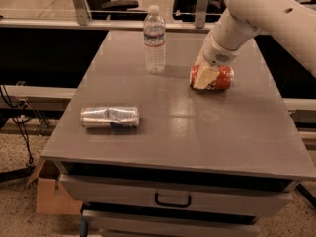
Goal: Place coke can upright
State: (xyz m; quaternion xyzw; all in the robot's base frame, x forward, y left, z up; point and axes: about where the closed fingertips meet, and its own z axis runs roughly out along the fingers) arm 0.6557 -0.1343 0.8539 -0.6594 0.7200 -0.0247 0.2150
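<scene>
The coke can (221,78) is red with white script and lies on its side on the grey table (197,132), at the right toward the back. My gripper (203,78) hangs from the white arm (256,9) and sits right at the can's left end, covering part of it. The can rests on the tabletop.
A clear water bottle (154,39) stands upright at the back middle, left of the can. A silver crinkled can (109,117) lies on its side at the front left. A drawer with a handle (172,200) is below the tabletop. A cardboard box (49,194) is on the floor at the left.
</scene>
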